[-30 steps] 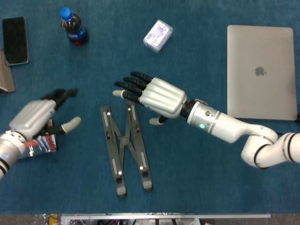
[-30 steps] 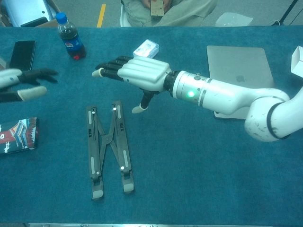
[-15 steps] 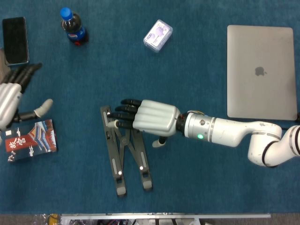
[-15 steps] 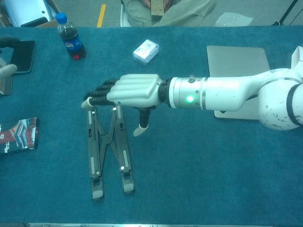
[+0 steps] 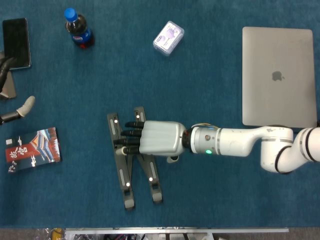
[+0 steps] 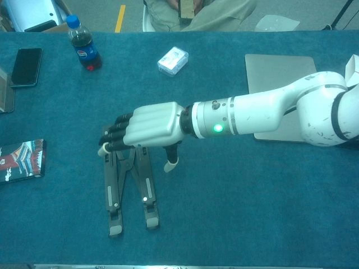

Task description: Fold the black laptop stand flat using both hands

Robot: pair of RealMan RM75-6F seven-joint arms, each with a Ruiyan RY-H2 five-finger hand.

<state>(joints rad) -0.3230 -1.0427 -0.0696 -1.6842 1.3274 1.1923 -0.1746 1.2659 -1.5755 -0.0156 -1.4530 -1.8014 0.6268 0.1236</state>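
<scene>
One right hand, fingers spread flat, hovers just above the black laptop stand at lower centre, apparently to press its legs together, while the left hand, its grip unclear, sits at far left.

Matt black laptop stand lies on the tabletop's napped blue cloth; the right hand is glossy white plastic with dark fingers.

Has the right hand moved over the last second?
Yes. The right hand came down the head view, away from the white box, and now covers the laptop stand's upper half.
</scene>
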